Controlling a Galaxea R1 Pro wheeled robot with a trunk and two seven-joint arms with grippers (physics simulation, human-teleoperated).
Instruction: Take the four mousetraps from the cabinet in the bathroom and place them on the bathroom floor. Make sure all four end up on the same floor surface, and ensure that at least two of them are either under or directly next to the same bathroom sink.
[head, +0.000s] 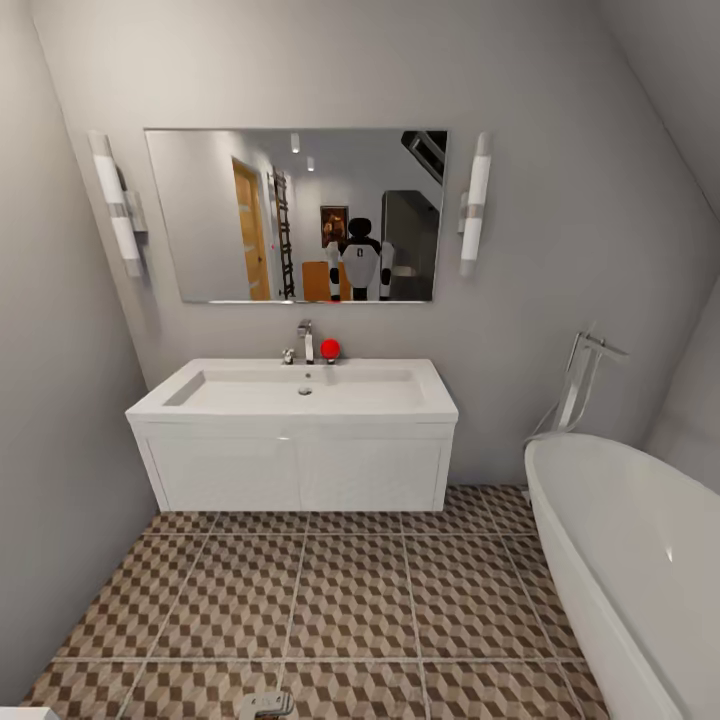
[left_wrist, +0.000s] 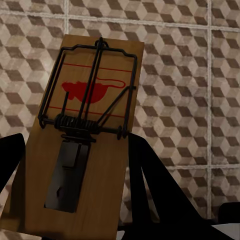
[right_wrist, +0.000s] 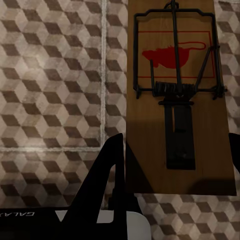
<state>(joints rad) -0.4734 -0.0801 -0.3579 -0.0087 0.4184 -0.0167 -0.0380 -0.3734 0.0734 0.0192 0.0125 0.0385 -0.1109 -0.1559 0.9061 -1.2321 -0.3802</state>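
Above the tiled floor (left_wrist: 200, 75), facing the sink (head: 300, 395), I am holding one mousetrap (left_wrist: 85, 130) in each clenched gripper: light, stiff boards, best pinched by the edges, clear of the wire.

Left gripper (left_wrist: 75, 220) has a mousetrap (left_wrist: 85, 140) pinched between its black fingers (left_wrist: 155, 190), board tipped toward 1 o'clock, red mouse print and wire spring facing up, cube-pattern floor (left_wrist: 190, 75) behind it.

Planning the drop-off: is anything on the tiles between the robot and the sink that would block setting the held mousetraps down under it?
Nothing visible does. The patterned bathroom floor runs bare up to the wall-hung sink; the bathtub sits off to the right. Each wrist view shows a mousetrap held over tiles.
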